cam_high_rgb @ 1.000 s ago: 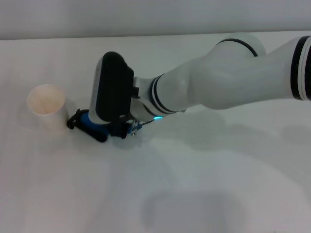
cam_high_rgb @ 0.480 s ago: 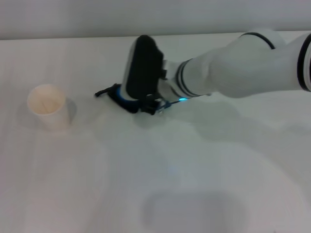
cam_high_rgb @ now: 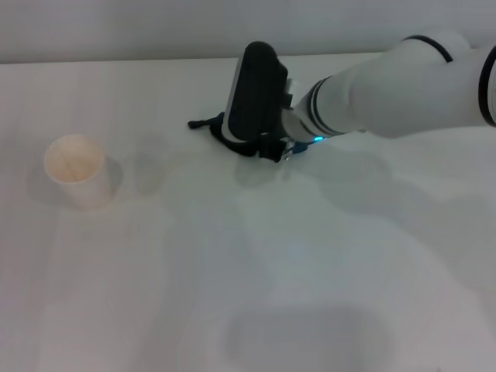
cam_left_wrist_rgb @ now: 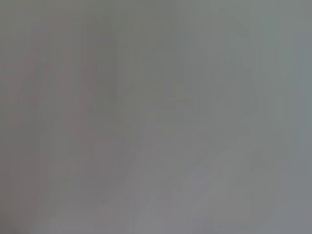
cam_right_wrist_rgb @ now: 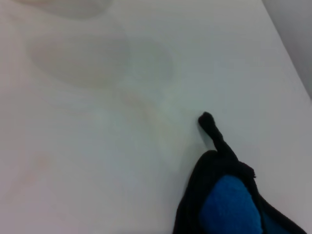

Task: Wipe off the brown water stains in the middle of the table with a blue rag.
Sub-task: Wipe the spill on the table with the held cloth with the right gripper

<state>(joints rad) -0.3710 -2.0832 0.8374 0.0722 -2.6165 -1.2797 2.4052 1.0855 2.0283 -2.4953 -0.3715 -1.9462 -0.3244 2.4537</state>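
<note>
My right gripper (cam_high_rgb: 249, 144) is on the far middle of the white table (cam_high_rgb: 310, 271), mostly hidden under its black wrist housing. It is shut on the blue rag (cam_high_rgb: 222, 132), which is pressed to the tabletop; the rag's black edging and loop stick out toward the left. In the right wrist view the rag (cam_right_wrist_rgb: 229, 209) shows bright blue inside black edging. Of the brown water stains, only a faint tan smear (cam_high_rgb: 153, 167) shows, left of the rag; it also shows in the right wrist view (cam_right_wrist_rgb: 78, 61). The left gripper is out of view.
A pale paper cup (cam_high_rgb: 76, 170) stands upright at the left of the table. The table's far edge runs just behind the right gripper. The left wrist view shows only plain grey.
My right gripper has dragged the rag from beside the cup to the right and farther away. A faint smear is left where the rag was.
</note>
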